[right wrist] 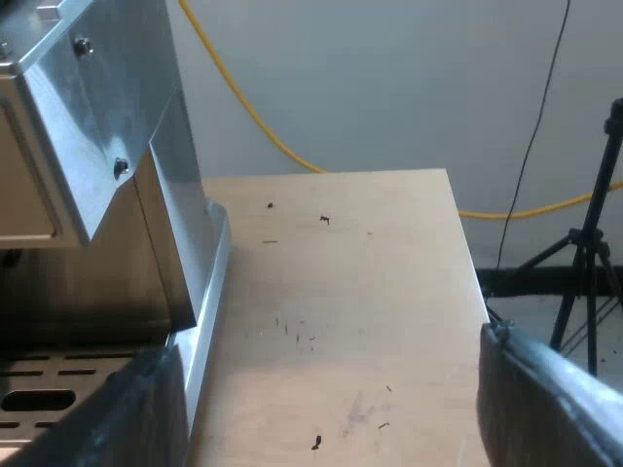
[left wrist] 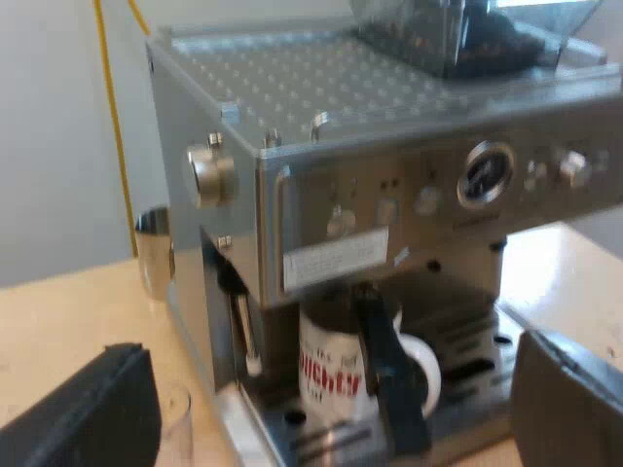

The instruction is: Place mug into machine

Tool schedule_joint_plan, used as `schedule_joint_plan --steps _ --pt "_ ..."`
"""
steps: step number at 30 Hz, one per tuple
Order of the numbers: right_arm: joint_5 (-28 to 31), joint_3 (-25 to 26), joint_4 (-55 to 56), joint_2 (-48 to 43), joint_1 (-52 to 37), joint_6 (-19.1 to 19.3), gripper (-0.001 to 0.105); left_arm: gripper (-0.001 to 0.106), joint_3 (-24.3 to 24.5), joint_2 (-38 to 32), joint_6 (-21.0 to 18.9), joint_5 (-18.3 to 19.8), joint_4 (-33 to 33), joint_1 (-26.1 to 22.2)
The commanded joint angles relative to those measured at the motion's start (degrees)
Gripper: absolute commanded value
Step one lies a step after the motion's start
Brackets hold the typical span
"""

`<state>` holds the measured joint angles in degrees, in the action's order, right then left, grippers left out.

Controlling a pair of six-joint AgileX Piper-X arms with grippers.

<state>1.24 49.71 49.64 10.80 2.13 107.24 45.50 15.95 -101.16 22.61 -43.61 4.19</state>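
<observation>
A white mug (left wrist: 331,370) with red lettering stands on the drip tray (left wrist: 467,355) of the steel espresso machine (left wrist: 389,146), under its brew head. The holder's dark handle (left wrist: 394,375) juts out from the machine's front, across the mug. My left gripper (left wrist: 331,389) is open in front of the machine, a short way back from the mug, with nothing between its fingers (left wrist: 88,418). My right gripper (right wrist: 326,360) is open over the bare wooden table (right wrist: 341,292) beside the machine's side wall (right wrist: 127,117), and holds nothing.
A bean hopper (left wrist: 467,34) sits on the machine's top. A steam wand (left wrist: 243,321) hangs near the mug. A measuring glass (left wrist: 173,428) stands by one left finger. A metal vessel (left wrist: 153,248) sits at the machine's side. A tripod (right wrist: 594,253) stands beyond the table's edge.
</observation>
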Motion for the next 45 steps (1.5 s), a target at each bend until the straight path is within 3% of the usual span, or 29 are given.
schedule_joint_plan --steps 1,10,15,19,21,27,32,45 --pt "0.2 -1.1 -0.5 -3.9 -0.2 0.8 0.064 0.079 0.3 -3.8 1.3 -2.2 -4.6 0.2" --pt "3.1 -3.8 2.0 -14.1 -0.2 0.6 0.064 0.079 0.3 -14.1 1.3 -3.1 -6.8 0.1" --pt "3.4 -3.7 5.9 -13.8 -0.1 0.6 0.064 0.079 0.3 -19.3 1.3 -3.1 -14.0 0.1" --pt "2.4 -3.7 6.3 -13.8 -0.1 0.6 0.064 0.079 0.8 -18.9 1.5 -3.1 -18.8 -0.1" --pt "2.4 -3.7 6.3 -13.8 -0.1 0.6 0.064 0.079 0.6 -19.0 4.0 -3.9 -21.2 -0.1" --pt "2.4 -4.9 6.3 -13.8 -0.1 0.6 0.064 0.079 -1.2 -19.0 4.2 -4.4 -20.6 -0.1" --pt "2.4 -7.4 6.3 -13.8 -0.1 -3.0 0.064 0.079 -6.5 -19.0 4.2 -4.4 -19.4 -0.1" --pt "2.4 -14.8 6.6 -13.8 -0.1 -3.1 0.064 0.079 -16.0 -19.0 4.2 -4.4 -14.9 -0.1"
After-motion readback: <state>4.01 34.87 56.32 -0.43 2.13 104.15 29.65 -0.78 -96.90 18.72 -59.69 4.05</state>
